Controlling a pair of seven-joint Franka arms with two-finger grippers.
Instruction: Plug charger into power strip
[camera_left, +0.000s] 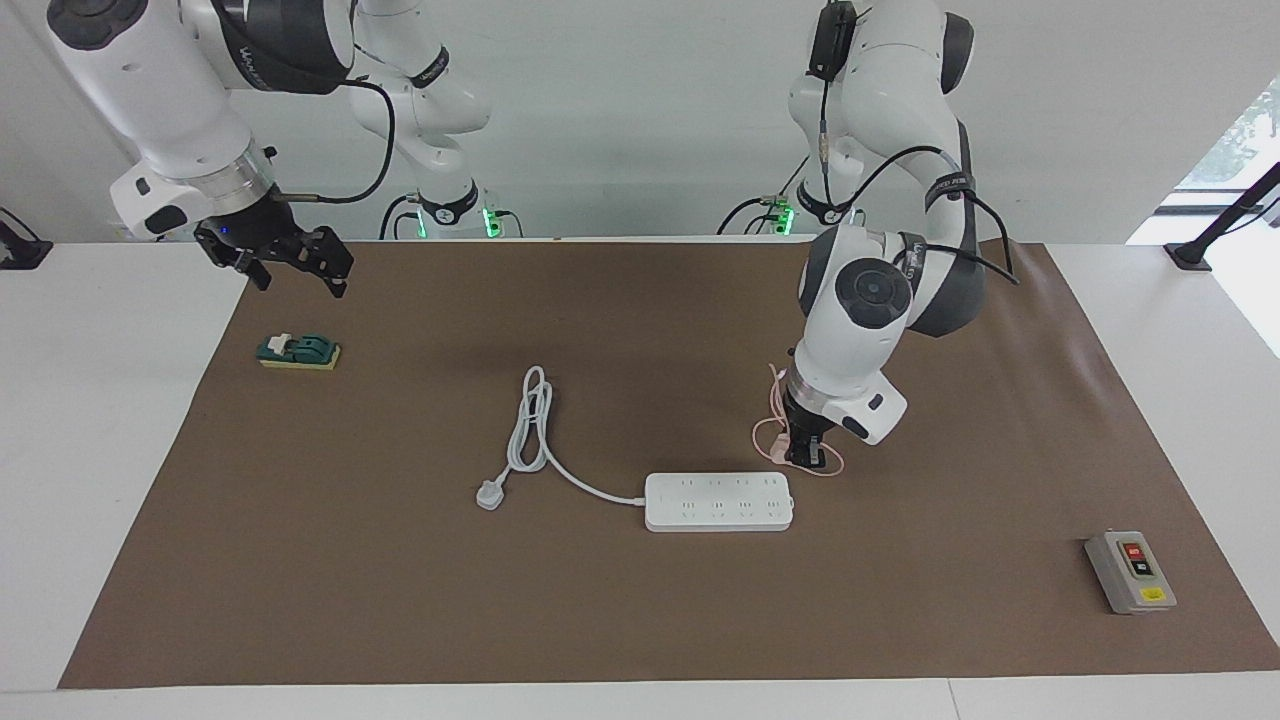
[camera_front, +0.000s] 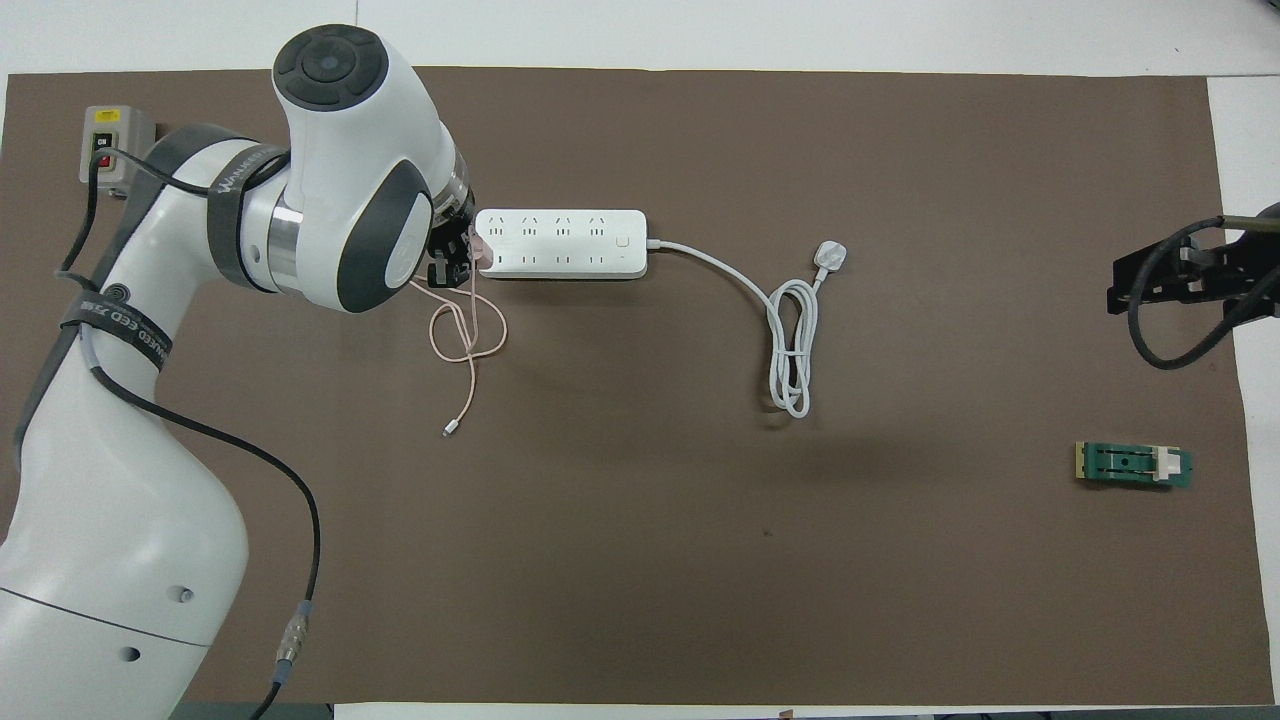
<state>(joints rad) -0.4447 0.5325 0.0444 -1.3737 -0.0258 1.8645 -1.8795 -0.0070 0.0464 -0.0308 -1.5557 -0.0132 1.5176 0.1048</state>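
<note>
power strip (camera_left: 719, 501) — lengthwise arm-to-arm (flat)

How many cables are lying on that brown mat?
2. A thick white cord runs from the long white power strip and lies coiled nearer the robots. A thin pink cable loops beside the strip's other end; its upper part is hidden under the left arm.

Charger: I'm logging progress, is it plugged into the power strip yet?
Not yet. The left gripper holds the charger just off the power strip's end, above the mat.
</note>
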